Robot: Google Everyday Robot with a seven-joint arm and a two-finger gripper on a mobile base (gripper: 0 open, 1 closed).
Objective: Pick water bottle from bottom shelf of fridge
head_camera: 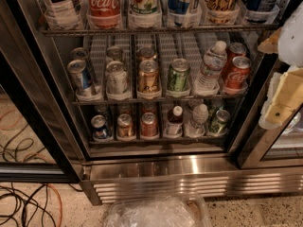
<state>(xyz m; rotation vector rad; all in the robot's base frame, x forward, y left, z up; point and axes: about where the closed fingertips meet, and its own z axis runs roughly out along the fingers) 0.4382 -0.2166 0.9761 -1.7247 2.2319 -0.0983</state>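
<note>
Camera view, one entry.

- Fridge (189, 167): steel frame, ribbed base grille (203, 186) along the bottom, black-framed glass door (28, 126) standing to the left. Three racks in sight.
- Bottom shelf (161, 140): grey laned rack with white front cups. From its left corner to its right: blue can (99, 126), gold can (125, 125), red can (148, 124), dark-liquid bottle (175, 120) with a white cap, water bottle (199, 117), green can (219, 121).
- Water bottle: upright at the shelf's front edge, second lane from the right corner, between the dark-liquid bottle and the green can. Clear and ribbed, pale cap on top. Nothing is touching it.
- Middle rack: blue-and-silver can (80, 77) at the left corner, then silver can (116, 77), gold-brown can (148, 75), green-label can (178, 74), tall labelled clear bottle (209, 67), red cola can (236, 72) at the right corner.
- Upper rack: only the lower parts of the cans show, among them a red cola can (103, 1).
- Gripper (283, 100): cream and white, at the right edge of the view, outside the fridge opening and level with the middle rack, well apart from the water bottle. I cannot tell how wide it stands; it holds nothing that I can see.
- Floor: loose cables (23, 205) lower left, a clear plastic tub (156, 213) in front of the grille.
</note>
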